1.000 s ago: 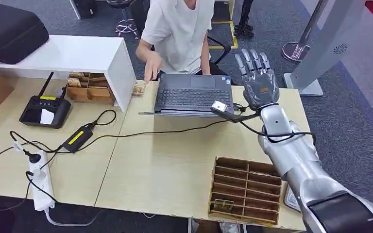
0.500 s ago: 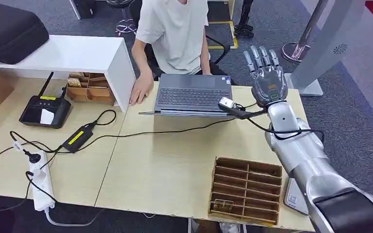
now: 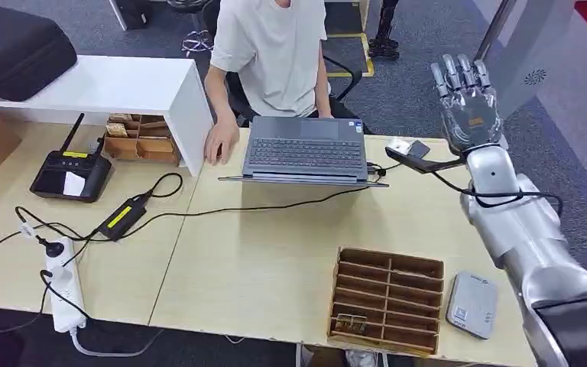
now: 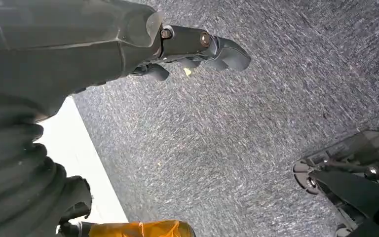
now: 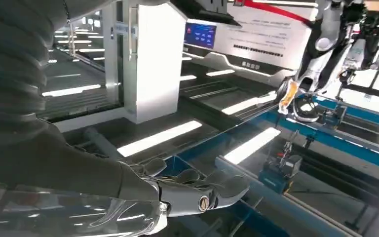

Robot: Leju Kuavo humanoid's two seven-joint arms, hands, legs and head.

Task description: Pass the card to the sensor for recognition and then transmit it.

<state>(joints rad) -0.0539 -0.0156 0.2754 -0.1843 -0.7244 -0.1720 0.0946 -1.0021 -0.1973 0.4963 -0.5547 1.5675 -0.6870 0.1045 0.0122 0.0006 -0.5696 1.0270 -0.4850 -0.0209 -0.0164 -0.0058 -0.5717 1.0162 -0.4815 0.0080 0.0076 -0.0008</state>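
The silver right robot hand [image 3: 468, 115] hangs above the far right corner of the pale wooden surface [image 3: 275, 260], fingers spread, holding nothing; the likely card [image 3: 349, 324] lies in the brown slotted wooden tray [image 3: 390, 254]; best pinch its edges, then lay it flat on the grey sensor pad [image 3: 472, 304].

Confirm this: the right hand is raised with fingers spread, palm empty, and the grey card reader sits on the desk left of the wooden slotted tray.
One detail is wrong. In the head view the grey card reader lies to the right of the wooden slotted tray, not left. The rest holds: the right hand is raised with fingers spread and nothing in its palm.
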